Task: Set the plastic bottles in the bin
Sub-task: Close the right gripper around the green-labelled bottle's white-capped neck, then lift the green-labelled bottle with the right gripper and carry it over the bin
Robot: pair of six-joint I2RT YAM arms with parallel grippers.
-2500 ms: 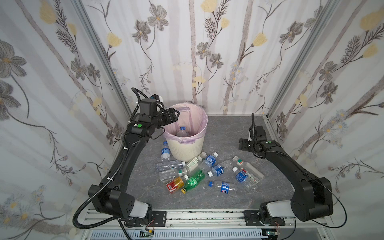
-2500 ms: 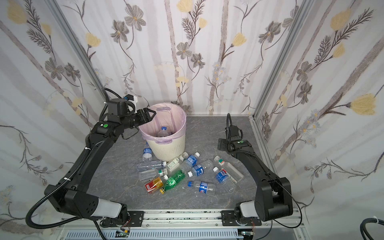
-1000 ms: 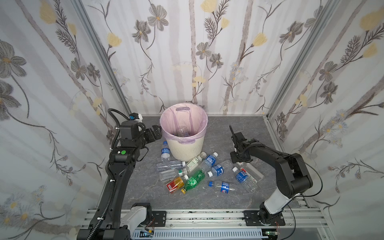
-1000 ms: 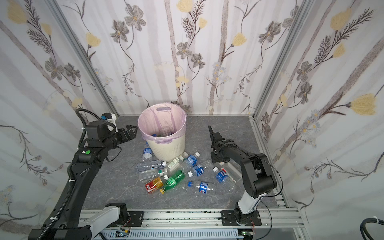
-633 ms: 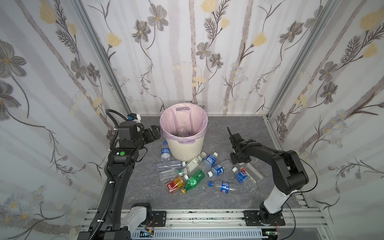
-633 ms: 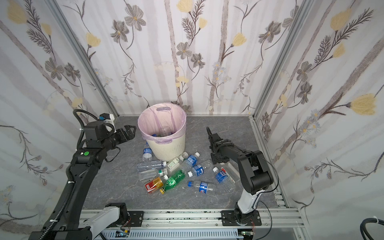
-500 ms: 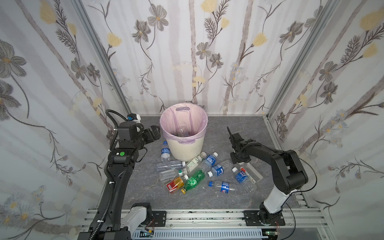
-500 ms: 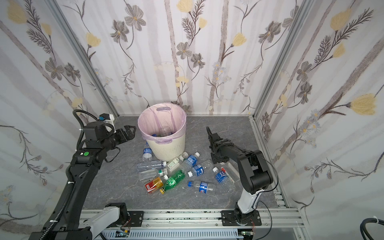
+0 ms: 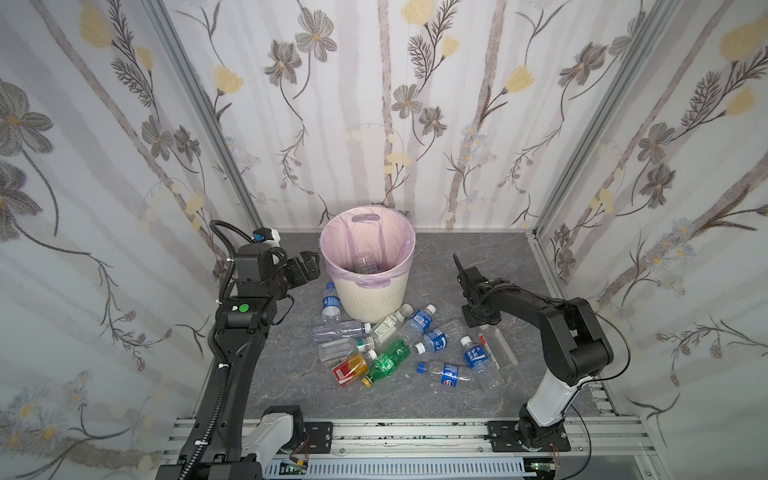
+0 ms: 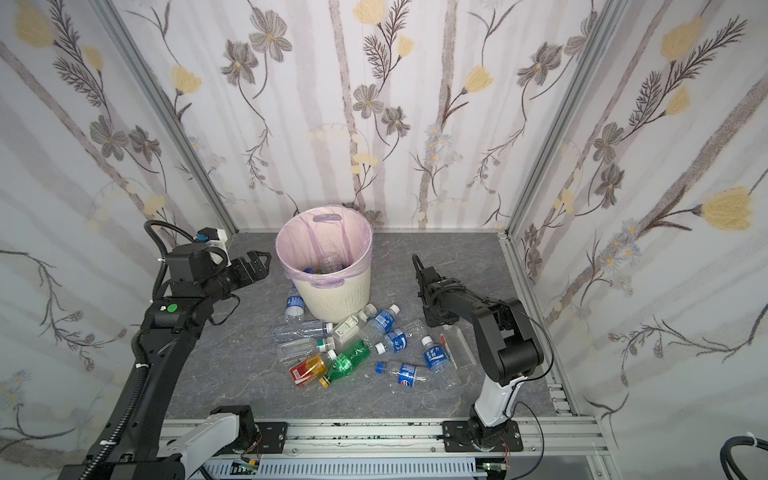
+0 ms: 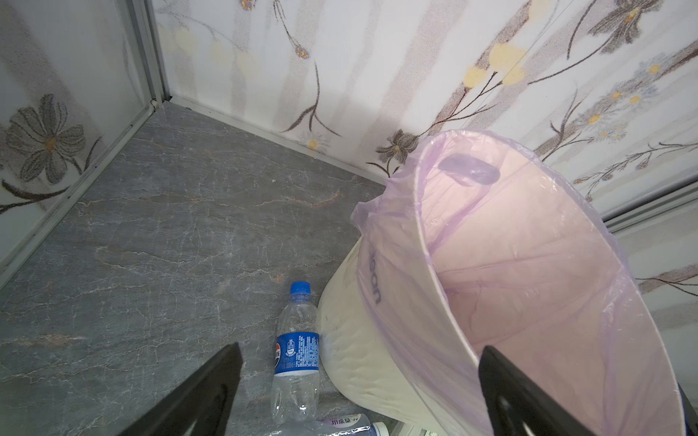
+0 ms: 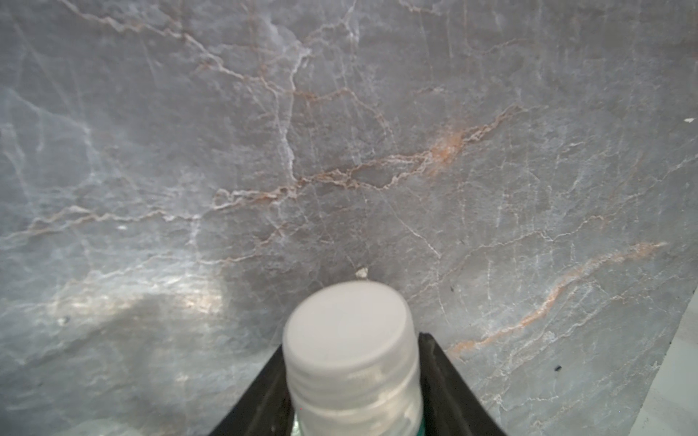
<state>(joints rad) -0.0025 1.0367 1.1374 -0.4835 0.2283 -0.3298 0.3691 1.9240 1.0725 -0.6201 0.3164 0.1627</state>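
Note:
The bin [image 9: 368,293] [image 10: 332,293] stands at the back middle, lined with a pink bag, and a clear bottle [image 9: 365,264] lies inside it. Several plastic bottles [image 9: 395,345] [image 10: 353,349] lie in a pile in front of it. My left gripper [image 9: 309,266] [image 11: 360,347] hangs open and empty left of the bin's rim, above a blue-labelled bottle [image 9: 330,305] [image 11: 296,351]. My right gripper [image 9: 476,320] [image 12: 351,377] points down at the pile's right end, closing on the white cap [image 12: 349,328] of a clear bottle [image 9: 498,345] lying on the floor.
Grey marble floor [image 9: 449,266] is walled in by flowered panels on three sides. A green bottle [image 9: 388,361] and an amber one [image 9: 351,368] lie at the pile's front. The right arm's elbow [image 9: 577,345] rises near the right wall.
My right gripper's jaws have narrowed onto the bottle's cap and it has dropped a good way. The left arm, drawn back from over the bin earlier, has held still and open for the last second.

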